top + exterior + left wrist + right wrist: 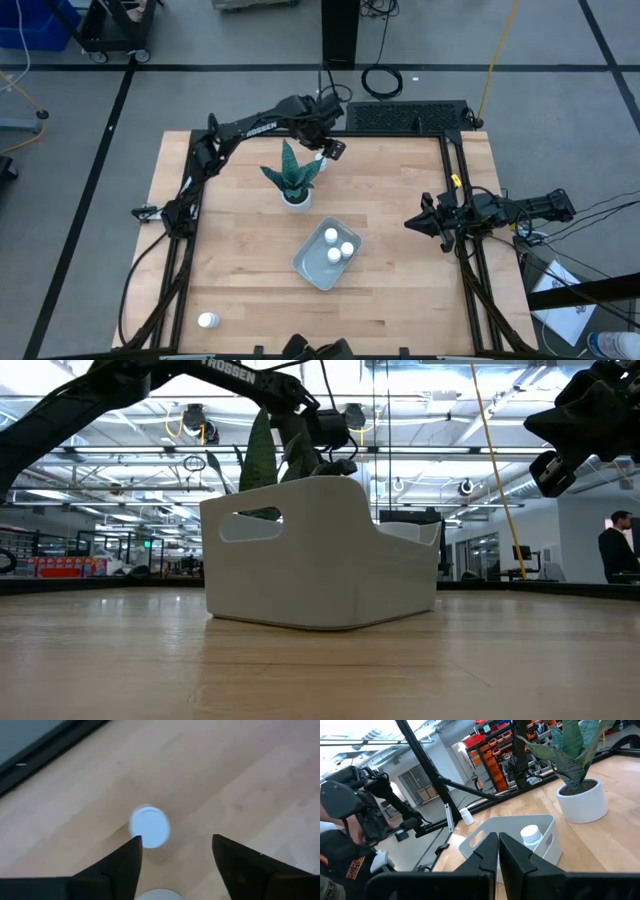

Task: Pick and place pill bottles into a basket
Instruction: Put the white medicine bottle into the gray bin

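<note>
Basket point(318, 266) mid-table holds three pill bottles point(339, 250). Fourth bottle point(207, 321) at near left corner. Left gripper point(175, 855), fingers spread, hovers over fifth bottle point(149, 826) behind the plant point(294, 177). Right gripper point(418, 222) closed, empty.

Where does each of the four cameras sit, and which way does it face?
High: overhead, straight down; both arms, basket, plant.
Low: table height, level across; basket close, arms above.
Left wrist: down past the open left gripper at a pill bottle.
Right wrist: past the shut right gripper, across the table to the basket and plant.
Shared: basket in three views.
</note>
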### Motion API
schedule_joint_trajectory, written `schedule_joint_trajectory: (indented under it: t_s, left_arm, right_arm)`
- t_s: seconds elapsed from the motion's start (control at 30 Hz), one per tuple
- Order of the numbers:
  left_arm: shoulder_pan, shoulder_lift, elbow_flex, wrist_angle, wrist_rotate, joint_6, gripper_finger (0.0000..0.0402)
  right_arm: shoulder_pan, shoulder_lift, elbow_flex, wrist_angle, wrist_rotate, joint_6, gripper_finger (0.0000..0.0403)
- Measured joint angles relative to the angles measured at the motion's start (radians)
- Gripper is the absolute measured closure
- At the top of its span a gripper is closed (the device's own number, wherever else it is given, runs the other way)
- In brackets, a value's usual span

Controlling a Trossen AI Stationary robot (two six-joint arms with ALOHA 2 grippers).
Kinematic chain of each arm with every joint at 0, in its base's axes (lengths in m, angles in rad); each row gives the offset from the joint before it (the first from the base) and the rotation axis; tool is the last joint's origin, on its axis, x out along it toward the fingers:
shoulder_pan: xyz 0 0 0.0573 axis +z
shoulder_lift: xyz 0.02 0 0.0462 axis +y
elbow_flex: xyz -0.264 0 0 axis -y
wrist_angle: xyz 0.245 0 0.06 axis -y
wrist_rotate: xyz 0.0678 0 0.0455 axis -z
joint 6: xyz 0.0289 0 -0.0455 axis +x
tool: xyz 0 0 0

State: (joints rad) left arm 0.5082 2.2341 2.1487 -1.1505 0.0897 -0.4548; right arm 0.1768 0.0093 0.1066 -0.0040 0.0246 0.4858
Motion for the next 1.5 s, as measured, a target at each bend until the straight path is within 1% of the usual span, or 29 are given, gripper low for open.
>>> schedule_joint_trajectory:
  t_s: [0.2, 0.33, 0.57, 0.67, 0.77, 0.87, 1.13, 1.33, 1.5]
  left_arm:
    - [0.023, 0.002, 0.0, -0.041, -0.014, -0.001, 0.0098]
    - [0.013, 0.021, 0.0, -0.034, -0.013, 0.009, 0.0082]
    - [-0.002, 0.056, 0.0, -0.049, -0.012, 0.032, 0.0094]
    - [0.0, 0.054, 0.0, -0.052, -0.049, 0.051, 0.0095]
    - [0.001, 0.054, 0.0, -0.053, -0.065, 0.061, 0.0088]
    - [0.0, 0.054, 0.0, -0.052, -0.064, 0.066, 0.0085]
    - [0.0, 0.093, 0.0, -0.058, -0.054, 0.064, 0.0095]
    - [-0.002, 0.093, 0.0, -0.048, -0.06, 0.083, 0.0092]
    - [-0.002, 0.093, 0.0, -0.021, -0.061, 0.083, 0.0098]
  right_arm:
    - [0.0, 0.0, 0.0, 0.0, 0.0, 0.0, 0.0394]
    - [0.0, 0.0, 0.0, 0.0, 0.0, 0.0, 0.0394]
    - [0.0, 0.0, 0.0, 0.0, 0.0, 0.0, 0.0394]
    - [0.0, 0.0, 0.0, 0.0, 0.0, 0.0, 0.0394]
    - [0.0, 0.0, 0.0, 0.0, 0.0, 0.0, 0.0394]
    - [0.0, 0.0, 0.0, 0.0, 0.0, 0.0, 0.0394]
    - [0.0, 0.0, 0.0, 0.0, 0.0, 0.0, 0.0394]
    - [0.0, 0.0, 0.0, 0.0, 0.0, 0.0, 0.0394]
    - [0.0, 0.0, 0.0, 0.0, 0.0, 0.0, 0.0394]
